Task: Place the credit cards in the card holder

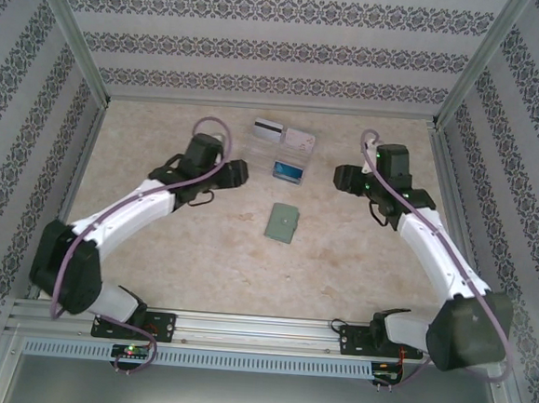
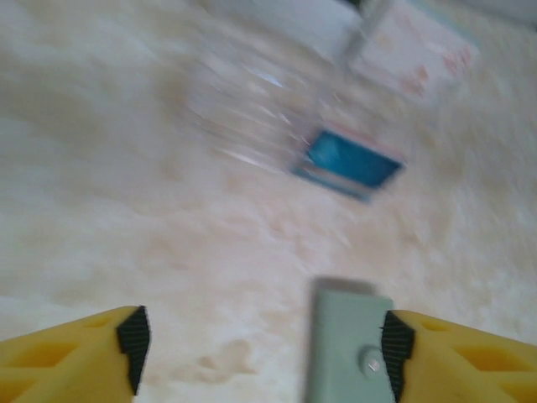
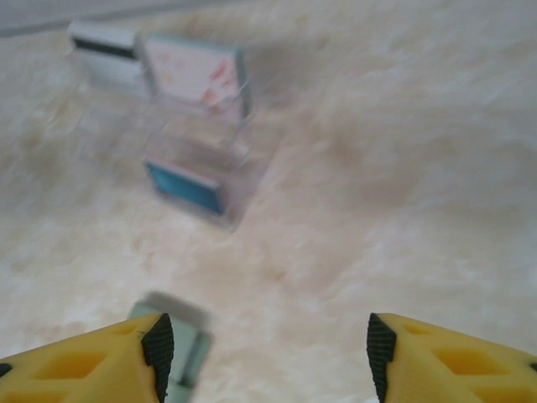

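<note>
The closed grey-green card holder (image 1: 282, 222) lies flat mid-table. Behind it, the credit cards rest in a clear tray: a white-grey one with a black stripe (image 1: 268, 129), a pale pink one (image 1: 298, 137) and a blue one (image 1: 289, 172). My left gripper (image 1: 239, 173) hovers left of the tray, open and holding nothing. The right gripper (image 1: 341, 177) hovers to the tray's right, also open and holding nothing. In the blurred left wrist view the card holder (image 2: 348, 348) lies below my gripper (image 2: 265, 348), near its right finger. In the right wrist view the holder (image 3: 180, 353) shows beside the left finger of my gripper (image 3: 267, 348).
The clear plastic tray (image 1: 303, 155) stands at the back centre of the beige table. Patterned walls with metal posts enclose the table on three sides. An aluminium rail (image 1: 259, 330) carries both arm bases at the near edge.
</note>
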